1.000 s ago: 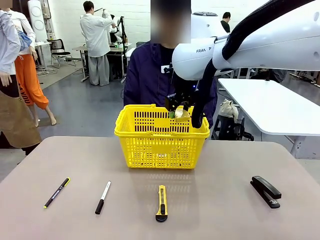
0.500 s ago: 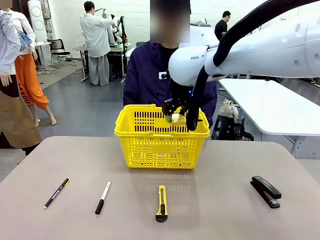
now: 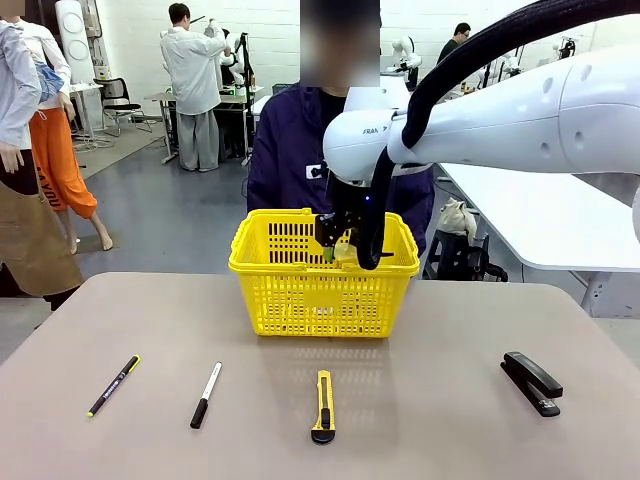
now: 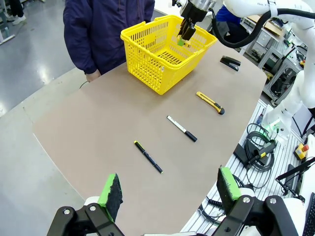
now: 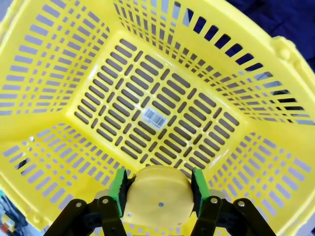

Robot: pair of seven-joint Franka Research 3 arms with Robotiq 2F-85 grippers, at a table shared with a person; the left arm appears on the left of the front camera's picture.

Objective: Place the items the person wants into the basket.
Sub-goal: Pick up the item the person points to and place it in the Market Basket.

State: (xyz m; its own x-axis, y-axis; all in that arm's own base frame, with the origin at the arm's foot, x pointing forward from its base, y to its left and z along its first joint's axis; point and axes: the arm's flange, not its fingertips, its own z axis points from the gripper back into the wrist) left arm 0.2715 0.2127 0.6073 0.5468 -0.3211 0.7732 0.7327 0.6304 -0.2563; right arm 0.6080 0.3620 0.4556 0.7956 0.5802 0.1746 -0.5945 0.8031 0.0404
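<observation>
Front view: right pincer point(image 3: 338, 248) hangs just above the mouth of the basket point(image 3: 300, 290), roughly centred, with the arm reaching in from the right. What it carries is hard to read from here. Basket sits at the far side of the bench point(image 3: 440, 430), right in front of the person point(image 3: 290, 150). On the near side, in a row and well apart: pen point(image 3: 113, 385), marker point(image 3: 206, 394), knife point(image 3: 323, 405), stapler point(image 3: 532, 382). Bench top is matte grey-brown and flat, with rounded corners. Room behind: grey floor point(image 3: 170, 220), a white table point(image 3: 540, 210) to the right, white-coated people working farther back.

Left wrist view: left pincer point(image 4: 169, 187) is spread wide with nothing between the pads. It sits high off the bench's near edge, well away from all items. Same layout seen from the side: basket far, knife and stapler lying on the bench.

Right wrist view: right pincer is clamped on the tape measure point(image 5: 158, 196), green pads on both flanks of the round yellow case. Strap not visible. Straight below is the slotted basket floor with a barcode sticker point(image 5: 155, 117) mid-floor. No item on the part of the floor I can see.

Step in hand, my read: drop-off of the first item. To do it well:
- Go lower inside the walls before letting go, so the case doesn't bounce or roll on the hard floor.
- Stay centred, clear of rim and handles.
- Open fully, then lift straight up.

Knife and stapler would come after.
</observation>
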